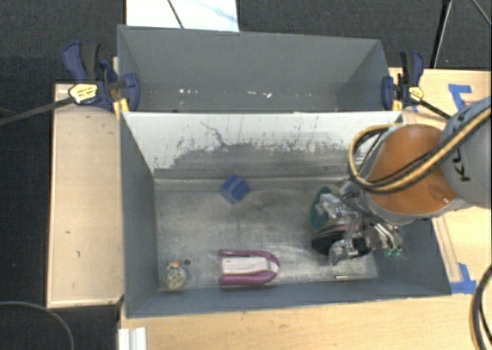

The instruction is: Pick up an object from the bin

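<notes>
The arm's orange-covered wrist point(407, 175) is down low over the right end of the bin point(138, 210), and the jaws sit right against a dark green-and-black lump point(323, 216) on the floor there, a little way in from the right wall. Wide or narrow, I cannot tell: the wrist and its cables crowd the spot, and I can't say the lump is between them.

The danger, as I judge it, is a poor bite. The lump looks uneven and soft-edged, so jaws closing off-centre could catch only a corner, and a lift would then let it drop or spin out. The right wall slopes in close here too. Any drift that way and the wrist or its looping cables could rub the metal, or the lump could get shoved against the slope instead of gripped.

Now the rest, from the left. A small round mottled thing point(175, 275) sits in the near-left corner, well apart from the action. Next along the near wall is a purple-and-white oblong case point(247, 268), lying flat and still clear of the jaws. Farther back, mid-floor, a small blue block point(234, 188) stands alone. None of the three blocks the way. Only the case is close enough to get nudged if the lump is dragged left — and the floor between them is bare.
</notes>
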Robot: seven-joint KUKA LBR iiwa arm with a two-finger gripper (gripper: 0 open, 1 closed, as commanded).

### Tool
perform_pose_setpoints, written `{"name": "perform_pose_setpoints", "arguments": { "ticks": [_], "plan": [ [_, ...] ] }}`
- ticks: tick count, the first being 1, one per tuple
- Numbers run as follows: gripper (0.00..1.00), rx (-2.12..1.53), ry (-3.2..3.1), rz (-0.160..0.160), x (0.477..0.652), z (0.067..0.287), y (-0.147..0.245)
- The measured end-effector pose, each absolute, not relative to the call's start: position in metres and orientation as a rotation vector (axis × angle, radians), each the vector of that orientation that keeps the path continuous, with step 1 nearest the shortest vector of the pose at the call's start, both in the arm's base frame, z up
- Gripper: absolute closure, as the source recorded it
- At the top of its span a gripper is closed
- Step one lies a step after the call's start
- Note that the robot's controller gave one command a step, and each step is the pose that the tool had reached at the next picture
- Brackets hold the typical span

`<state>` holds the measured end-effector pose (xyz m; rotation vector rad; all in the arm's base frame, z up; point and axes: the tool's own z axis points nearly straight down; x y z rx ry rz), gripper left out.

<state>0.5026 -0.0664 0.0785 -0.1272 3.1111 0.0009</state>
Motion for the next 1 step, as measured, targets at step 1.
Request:
{"name": "perform_pose_setpoints", "arguments": {
  "ticks": [1],
  "plan": [
    [1.0, -0.086, 3.132, -0.001, 0.502, 0.2033, -0.0576]
  ]
}}
